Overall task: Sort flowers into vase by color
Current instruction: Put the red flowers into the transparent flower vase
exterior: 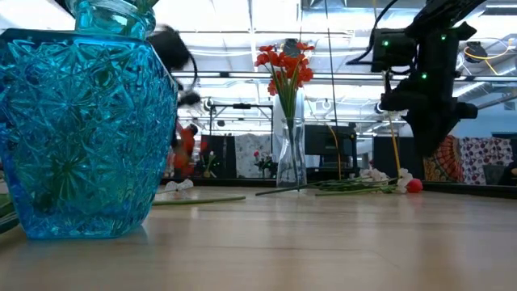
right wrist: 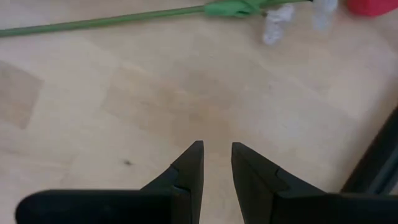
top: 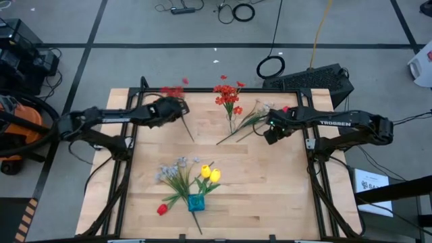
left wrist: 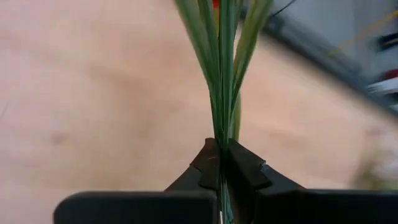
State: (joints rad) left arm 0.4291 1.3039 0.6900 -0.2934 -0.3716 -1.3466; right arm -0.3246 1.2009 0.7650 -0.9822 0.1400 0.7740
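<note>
High view: left gripper (top: 181,110) clamped on a red spray (top: 173,92) — some flowers vased, white sprays (top: 260,110) loose beside idle, part-open right gripper (top: 268,128).

Bright even overhead light; soft shadows, blurred left wrist view

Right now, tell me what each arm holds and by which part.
The left tool is shut on a red spray, pinching its green stems low down. The right tool holds nothing, hovering over bare table.
</note>
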